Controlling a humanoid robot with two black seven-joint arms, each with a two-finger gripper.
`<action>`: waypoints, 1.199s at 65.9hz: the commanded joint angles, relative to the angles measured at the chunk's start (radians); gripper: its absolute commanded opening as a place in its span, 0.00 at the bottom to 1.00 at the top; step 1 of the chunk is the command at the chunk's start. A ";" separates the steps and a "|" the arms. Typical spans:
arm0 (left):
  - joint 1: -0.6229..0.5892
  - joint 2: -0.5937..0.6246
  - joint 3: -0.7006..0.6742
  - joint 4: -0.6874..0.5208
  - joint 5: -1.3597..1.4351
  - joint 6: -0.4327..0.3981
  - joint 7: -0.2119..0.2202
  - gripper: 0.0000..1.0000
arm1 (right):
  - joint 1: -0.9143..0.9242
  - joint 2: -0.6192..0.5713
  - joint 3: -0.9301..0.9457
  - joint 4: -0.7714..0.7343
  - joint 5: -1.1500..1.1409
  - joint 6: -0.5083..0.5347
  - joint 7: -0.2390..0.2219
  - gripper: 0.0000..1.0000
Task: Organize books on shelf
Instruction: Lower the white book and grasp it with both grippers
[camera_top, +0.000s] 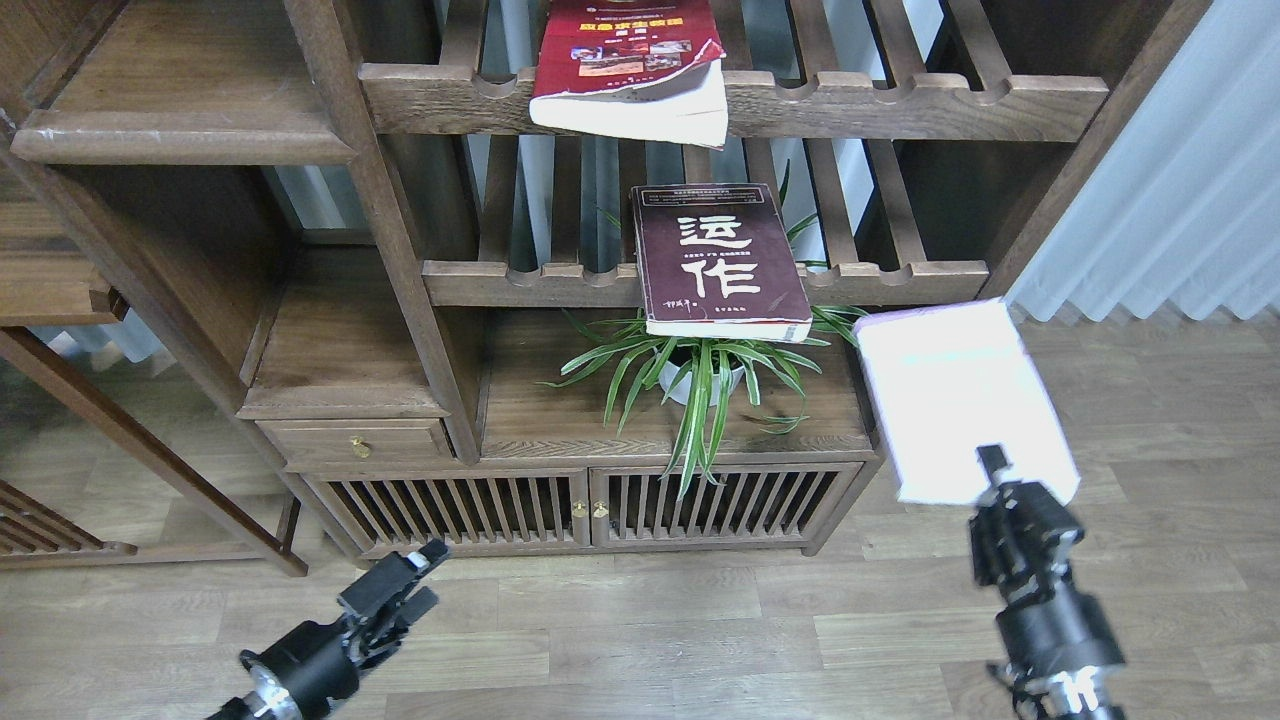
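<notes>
1. White-lavender book (960, 395): clamped at its near short edge by right end effector (995, 470), held in the air to the right of the cabinet, off its right corner, over the floor. Cover faces up, long axis runs away from the end effector, up and slightly left toward the shelving.
2. Solid plank shelf (180, 135): upper left of the unit, bare. Lies well up and left of the held book, so the carry crosses the whole cabinet front.
3. Maroon book (722, 260): flat on the middle slatted rack (700, 283), near end overhanging the front rail, above the plant (700, 375).
4. Red book (630, 65): on the top slatted rack, front corner sagging over the rail.
5. Left end effector (420, 578): low over the floor, fingers apart, holding nothing. Nearer the plank shelf side than the right arm, but both racked books sit roughly midway between the arms.
6. Judgement: right arm is committed; risk is clipping the maroon book's overhang on the way across.
</notes>
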 joint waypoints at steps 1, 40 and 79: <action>-0.001 -0.014 0.002 0.003 -0.002 0.000 -0.001 1.00 | -0.018 0.039 -0.043 -0.013 -0.018 0.000 -0.030 0.04; 0.006 -0.211 0.012 -0.001 -0.010 0.000 -0.010 1.00 | 0.002 0.145 -0.236 -0.079 -0.058 0.000 -0.190 0.05; 0.000 -0.241 0.115 0.005 0.000 0.000 -0.010 0.74 | 0.017 0.150 -0.336 -0.080 -0.062 0.000 -0.288 0.06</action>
